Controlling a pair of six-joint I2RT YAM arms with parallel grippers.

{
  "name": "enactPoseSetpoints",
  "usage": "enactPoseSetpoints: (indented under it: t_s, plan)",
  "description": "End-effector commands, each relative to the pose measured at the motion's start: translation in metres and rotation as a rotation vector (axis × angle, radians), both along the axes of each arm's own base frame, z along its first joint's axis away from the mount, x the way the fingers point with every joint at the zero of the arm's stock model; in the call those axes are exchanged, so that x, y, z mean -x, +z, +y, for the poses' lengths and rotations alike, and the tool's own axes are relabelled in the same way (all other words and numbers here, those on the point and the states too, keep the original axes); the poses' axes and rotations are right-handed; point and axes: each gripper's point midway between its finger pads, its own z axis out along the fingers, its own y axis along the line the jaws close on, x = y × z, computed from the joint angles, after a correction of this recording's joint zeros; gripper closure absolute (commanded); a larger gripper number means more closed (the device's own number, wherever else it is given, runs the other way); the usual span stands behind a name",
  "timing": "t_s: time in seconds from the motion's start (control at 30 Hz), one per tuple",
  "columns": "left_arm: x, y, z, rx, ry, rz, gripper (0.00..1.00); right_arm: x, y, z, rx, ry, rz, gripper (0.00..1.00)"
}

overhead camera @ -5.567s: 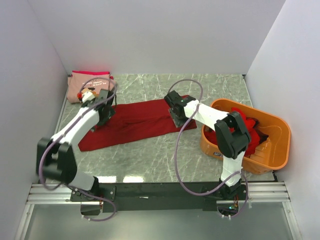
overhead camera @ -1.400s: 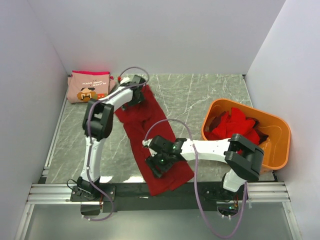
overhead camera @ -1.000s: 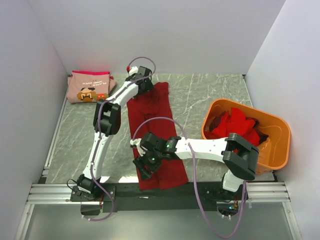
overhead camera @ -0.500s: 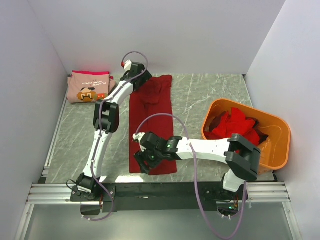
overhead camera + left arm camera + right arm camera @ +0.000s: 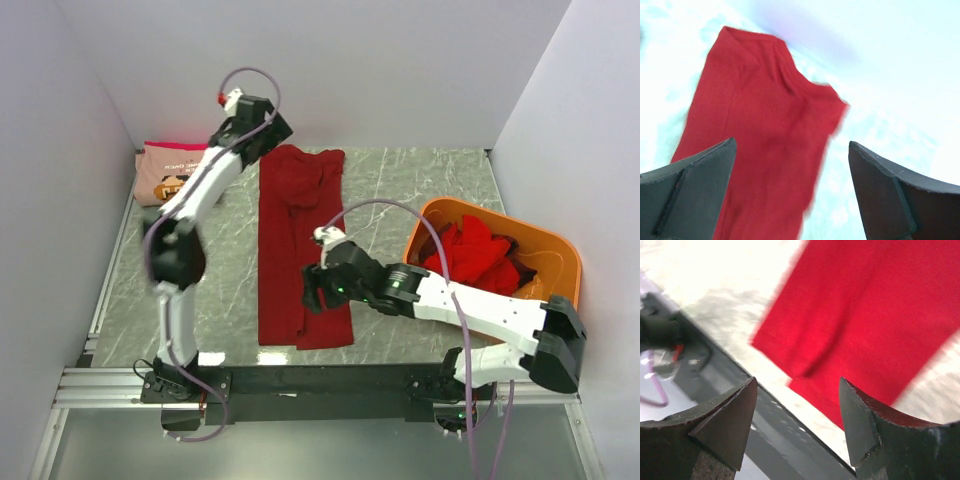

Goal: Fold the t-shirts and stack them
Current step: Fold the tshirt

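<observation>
my left fingers gape fully wide, empty, above the far end of the long dark red cloth t-shirt; my right fingers stand apart, empty, over its near edge by the grey marbled surface front rim.

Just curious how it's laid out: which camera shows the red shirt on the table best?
Top external: nearly the whole red shirt lies stretched out there. Left wrist shows one end, right wrist a blurred corner.

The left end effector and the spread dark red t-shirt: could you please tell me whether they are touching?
Apart. The left wrist view shows the left end effector open and empty, the dark red t-shirt lying well below it.
</observation>
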Motion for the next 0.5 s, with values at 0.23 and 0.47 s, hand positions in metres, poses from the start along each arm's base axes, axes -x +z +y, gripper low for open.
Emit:
enactPoseSetpoints:
  t_s: [0.23,0.47]
  plan:
    - [0.268,-0.039,-0.015,0.021,-0.101,0.154,0.01,0.018,-0.066,-0.061,0.130,-0.127,0.167,0.27]
    - [0.418,-0.124,-0.017,-0.044,-0.131,0.448,0.01,0.032,-0.091,-0.073,0.186,-0.112,0.227,0.28]
